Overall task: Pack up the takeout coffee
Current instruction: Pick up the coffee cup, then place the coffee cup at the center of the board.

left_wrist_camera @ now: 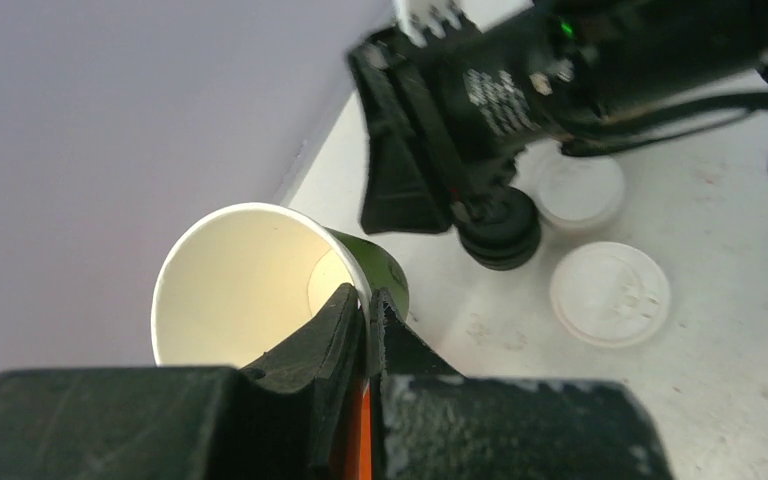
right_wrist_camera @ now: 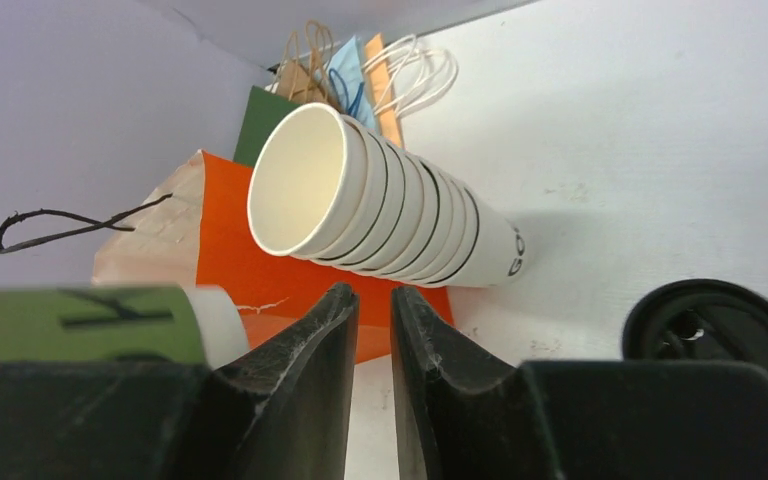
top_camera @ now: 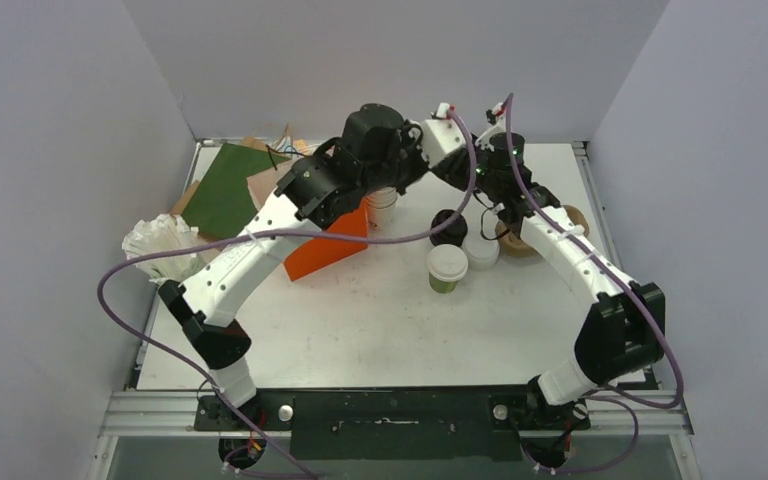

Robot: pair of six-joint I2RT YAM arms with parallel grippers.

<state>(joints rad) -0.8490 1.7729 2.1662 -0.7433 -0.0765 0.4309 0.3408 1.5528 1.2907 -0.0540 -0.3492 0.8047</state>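
An orange bag [right_wrist_camera: 225, 262] lies beyond the right pincer [right_wrist_camera: 372, 296], which is narrowly parted, empty and facing a stack of white cups [right_wrist_camera: 390, 215]. The left pincer [left_wrist_camera: 365, 300] pinches an open green cup [left_wrist_camera: 240, 290] by its rim. A white-lidded coffee [top_camera: 447, 268] stands apart from both, toward the bases.

The left arm [top_camera: 250, 250] and right arm [top_camera: 572, 248] share one build: white shell links dotted with small dark screw holes, joined by blocky black joint housings. A purple cable [top_camera: 100, 288] loops loosely beside each arm. Both bases are bolted to a black plate [top_camera: 390, 412] bearing two round silver bolts [top_camera: 286, 411]. The left end effector [left_wrist_camera: 368, 300] and right end effector [right_wrist_camera: 372, 295] have matte black, scuffed fingers [right_wrist_camera: 300, 350] tapering to blunt tips. White lettering [left_wrist_camera: 500, 95] and a green light [top_camera: 513, 150] mark the right wrist.
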